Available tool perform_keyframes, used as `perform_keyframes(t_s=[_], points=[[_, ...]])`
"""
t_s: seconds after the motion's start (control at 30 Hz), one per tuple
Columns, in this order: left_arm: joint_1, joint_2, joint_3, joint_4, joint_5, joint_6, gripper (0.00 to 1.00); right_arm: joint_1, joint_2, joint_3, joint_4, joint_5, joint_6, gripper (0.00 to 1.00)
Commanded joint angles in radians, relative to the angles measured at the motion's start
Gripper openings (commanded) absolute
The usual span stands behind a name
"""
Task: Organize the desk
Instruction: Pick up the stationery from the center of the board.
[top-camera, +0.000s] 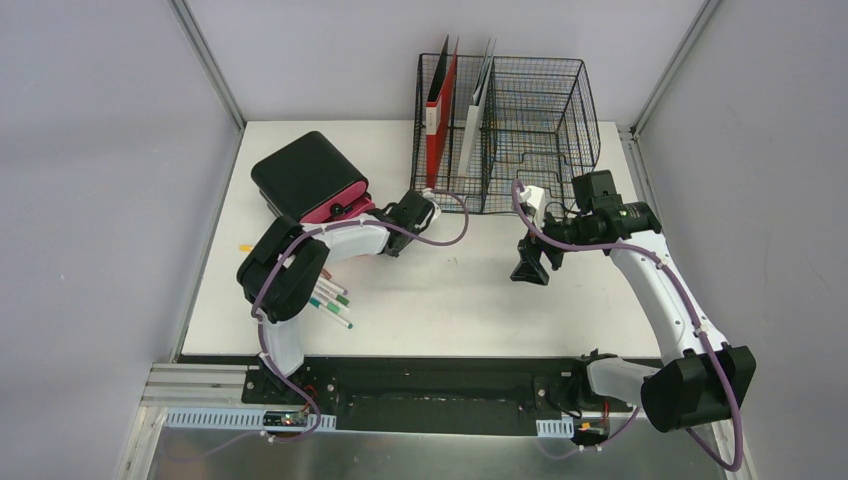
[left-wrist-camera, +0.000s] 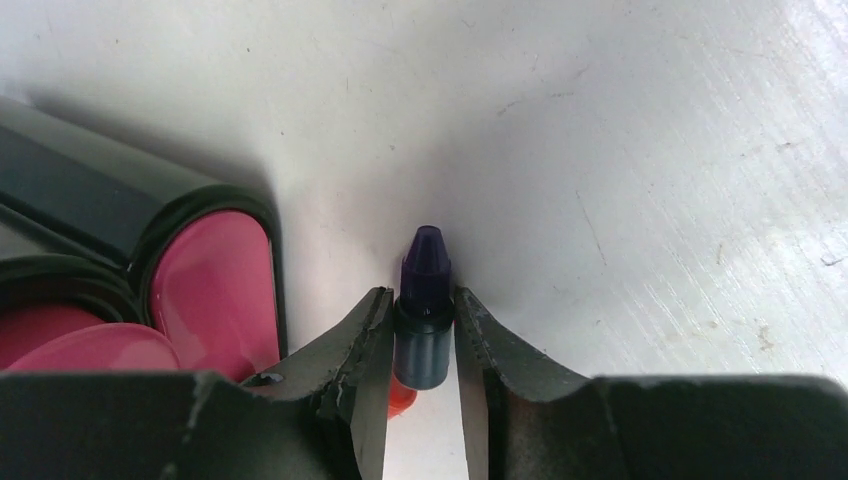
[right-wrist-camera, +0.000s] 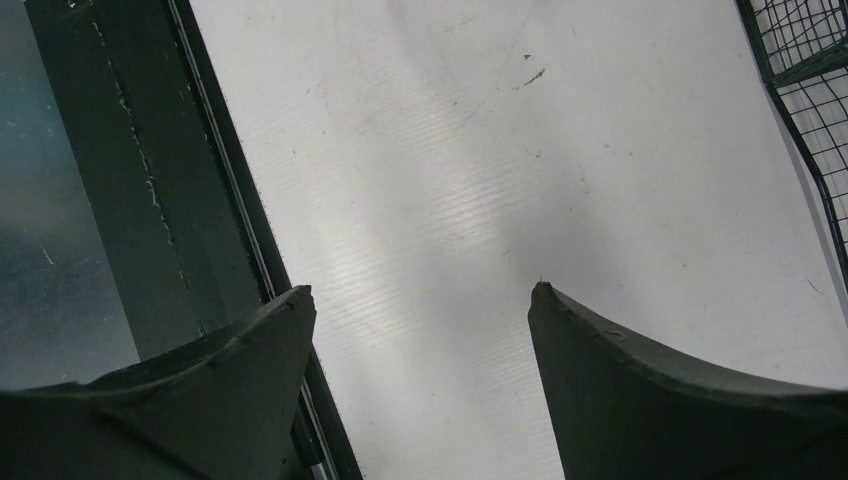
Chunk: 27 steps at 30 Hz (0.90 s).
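Desk (top-camera: 450, 300) w/ mesh rack (top-camera: 578, 100) holding red folder (top-camera: 443, 140) & white folder (top-camera: 474, 125).

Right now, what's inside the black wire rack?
Wire rack: a red folder and a white folder stand upright in its left slots. Mesh obscures the tray floor, so anything flat there can't be told.

Plain grey walls (top-camera: 90, 200) close in the desk (top-camera: 450, 300) on its left, far and right sides, with slanting aluminium posts (top-camera: 210, 65) rising from both far corners. A silver rail (top-camera: 206, 250) runs along the left edge, while a black strip (top-camera: 440, 385) and a brushed metal sheet (top-camera: 400, 455) lie beyond the near edge. Soft, even light leaves a pale sheen on the white top.
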Motion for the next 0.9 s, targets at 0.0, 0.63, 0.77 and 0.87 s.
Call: perform_keyframes(t_s=[0.0,0.63,0.77,0.87], points=[[-0.010,0.028,0.016,-0.084,0.108,-0.038,0.29,-0.005,-0.016,0.005,0.010,-0.013,-0.024,0.82],[-0.012,-0.126,0.016,-0.117,0.158,-0.055,0.00,-0.006,-0.016,0.006,0.010,-0.011,-0.024,0.82],[-0.018,-0.236,-0.017,-0.086,0.194,-0.050,0.00,-0.005,-0.016,0.006,0.010,-0.011,-0.024,0.82],[-0.025,-0.315,-0.048,-0.057,0.198,-0.040,0.00,-0.005,-0.016,0.006,0.010,-0.012,-0.024,0.81]])
